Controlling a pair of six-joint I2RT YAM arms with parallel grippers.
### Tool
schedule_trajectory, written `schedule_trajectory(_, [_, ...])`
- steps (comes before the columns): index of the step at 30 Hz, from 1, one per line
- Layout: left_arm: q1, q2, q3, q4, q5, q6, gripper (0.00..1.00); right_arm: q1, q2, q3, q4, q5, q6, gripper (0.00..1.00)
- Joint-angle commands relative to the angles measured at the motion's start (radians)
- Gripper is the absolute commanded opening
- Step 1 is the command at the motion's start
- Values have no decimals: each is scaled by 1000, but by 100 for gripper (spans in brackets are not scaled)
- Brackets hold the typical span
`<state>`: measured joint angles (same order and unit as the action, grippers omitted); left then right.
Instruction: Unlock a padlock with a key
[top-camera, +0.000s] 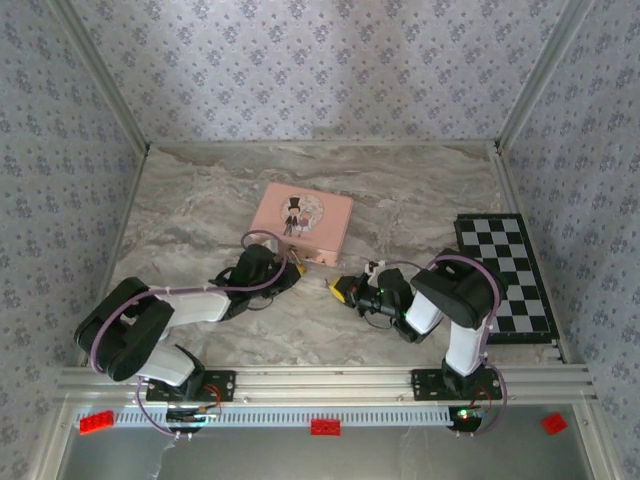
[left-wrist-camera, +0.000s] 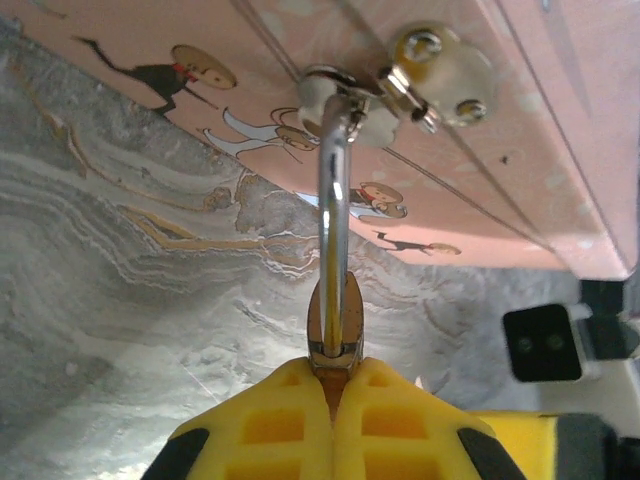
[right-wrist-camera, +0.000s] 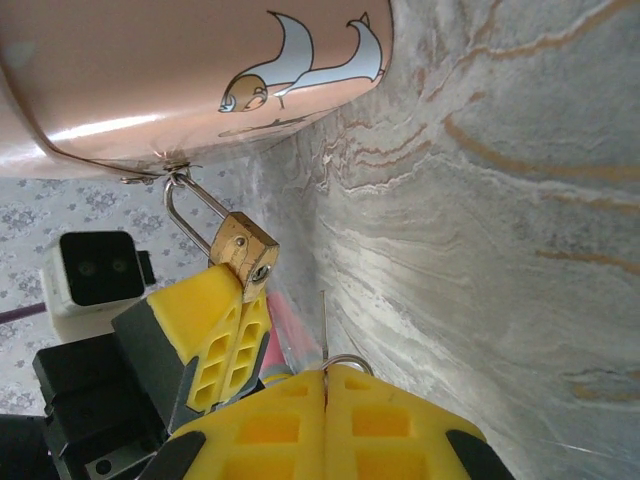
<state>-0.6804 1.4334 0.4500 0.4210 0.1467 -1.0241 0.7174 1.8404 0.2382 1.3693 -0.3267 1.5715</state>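
Staged robot test booth, floral-papered panel walls (top-camera: 320, 60), bare aluminium frame rail (top-camera: 320, 380) along the front, marble-print tabletop (top-camera: 200, 200)

In the left wrist view, the bottom of the padlock (left-wrist-camera: 335, 318) hides between the yellow fingers of the left claw (left-wrist-camera: 333, 388). The pink tin (left-wrist-camera: 540, 140) runs off the top and right edges. In the right wrist view, most of the key (right-wrist-camera: 323, 322) hides inside the right claw (right-wrist-camera: 326, 392), low in the middle.
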Motion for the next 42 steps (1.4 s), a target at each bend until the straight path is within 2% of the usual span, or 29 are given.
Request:
schedule_trajectory(1, [16, 8, 10, -126, -32, 195, 2, -6, 6, 14, -19, 0, -33, 0])
schedule_trajectory(5, [47, 59, -8, -54, 24, 272, 5, -6, 19, 21, -20, -5, -26, 0])
schedule_trajectory(11, [77, 124, -48, 111, 58, 346, 18, -6, 23, 23, -9, -9, -17, 0])
schedule_trajectory(13, [86, 141, -66, 177, 74, 364, 26, -6, 15, 26, -13, -12, -21, 0])
schedule_trajectory(21, [114, 155, -117, 354, 39, 434, 49, -9, -55, 34, -115, -8, -69, 0])
schedule_trajectory(25, [122, 160, -111, 342, -24, 488, 56, -9, -51, 30, -109, -9, -66, 0])
schedule_trajectory(33, [130, 259, -46, 352, 21, 513, 57, -6, -20, 30, -63, -9, -45, 0])
schedule_trajectory(39, [110, 317, -2, 371, 46, 487, 47, -3, -33, 24, -68, -6, -47, 0])
schedule_trajectory(42, [107, 330, 13, 375, 54, 465, 38, -4, -43, 23, -76, -6, -48, 0])
